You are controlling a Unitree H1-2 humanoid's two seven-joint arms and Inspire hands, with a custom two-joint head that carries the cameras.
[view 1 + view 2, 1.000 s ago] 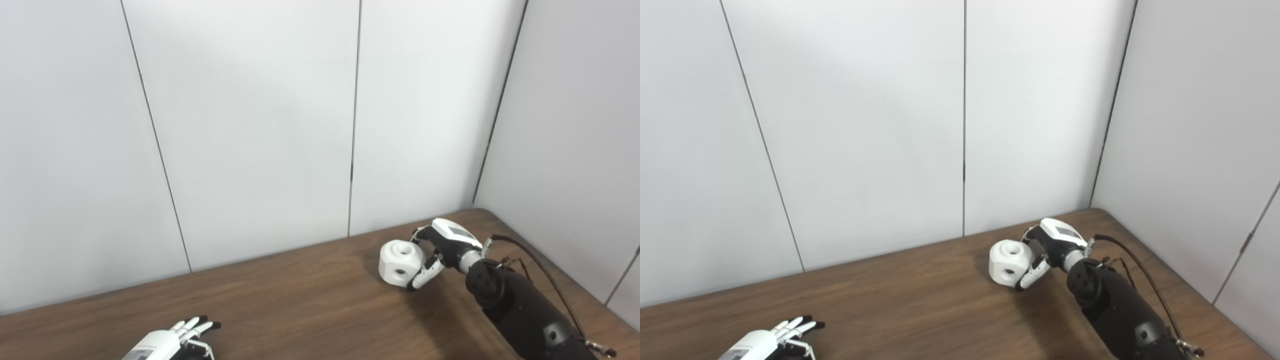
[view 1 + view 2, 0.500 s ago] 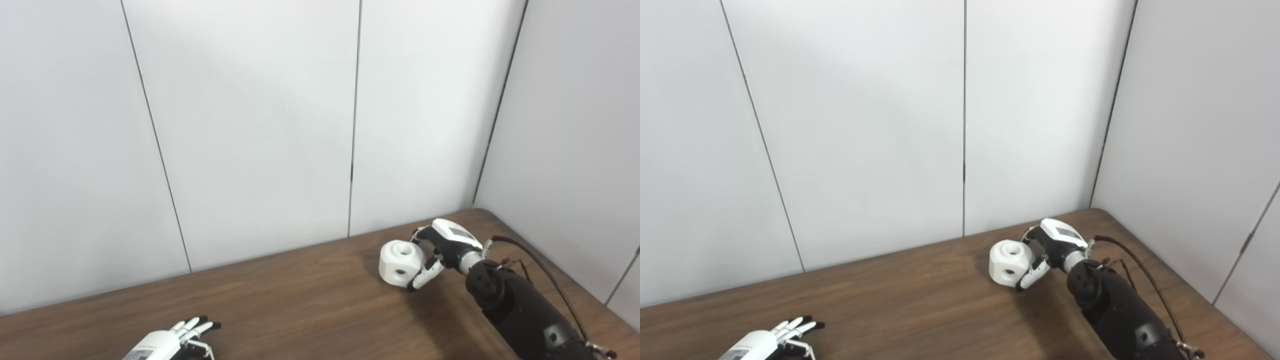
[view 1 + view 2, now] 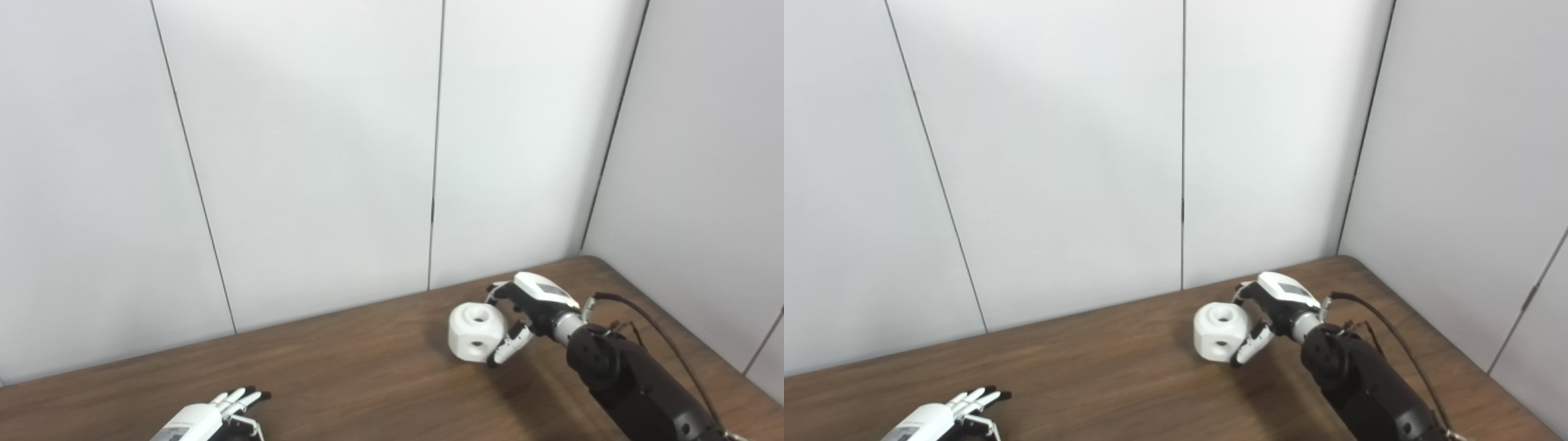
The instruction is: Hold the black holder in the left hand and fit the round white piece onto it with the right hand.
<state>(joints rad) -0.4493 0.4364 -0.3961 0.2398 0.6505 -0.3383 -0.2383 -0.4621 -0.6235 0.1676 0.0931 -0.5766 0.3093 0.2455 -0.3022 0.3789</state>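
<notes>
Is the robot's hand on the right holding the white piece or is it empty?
Holding it: the right hand has its fingers wrapped around the round white piece.

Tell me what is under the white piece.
The white piece, gripped by the right hand, has bare brown table with its shadow beneath it. Whether it touches the table cannot be told. No black holder shows under it.

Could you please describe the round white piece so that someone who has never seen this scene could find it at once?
Start at the brown wooden table and look to its far right part, near the corner of the white walls. There the right hand is shut on the round white piece. It is a chunky white block with round holes in its top and side, the only loose thing in view.
</notes>
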